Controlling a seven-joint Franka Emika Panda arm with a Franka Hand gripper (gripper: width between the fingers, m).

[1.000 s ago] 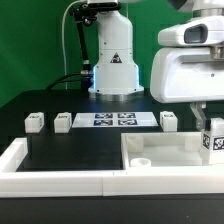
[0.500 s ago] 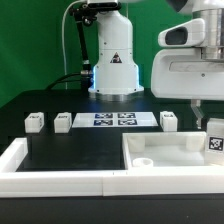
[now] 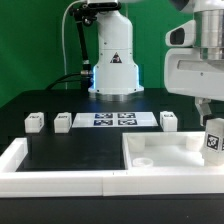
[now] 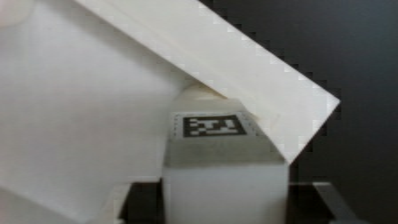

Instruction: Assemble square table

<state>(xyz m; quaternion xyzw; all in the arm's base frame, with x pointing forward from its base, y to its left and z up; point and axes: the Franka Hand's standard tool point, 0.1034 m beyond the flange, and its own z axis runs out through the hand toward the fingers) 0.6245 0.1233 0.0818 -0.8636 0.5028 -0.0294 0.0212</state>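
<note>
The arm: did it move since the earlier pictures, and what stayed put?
The arm only turned its wrist. The gripper kept hold of the leg at the tabletop corner. The loose legs, tabletop and marker board stayed put.

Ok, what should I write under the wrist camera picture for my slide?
Wrist view: the gripper holds a tagged white leg at a corner of the square tabletop.

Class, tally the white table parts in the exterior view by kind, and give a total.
Block legs: 4
Square tabletop: 1
Total: 5
</note>
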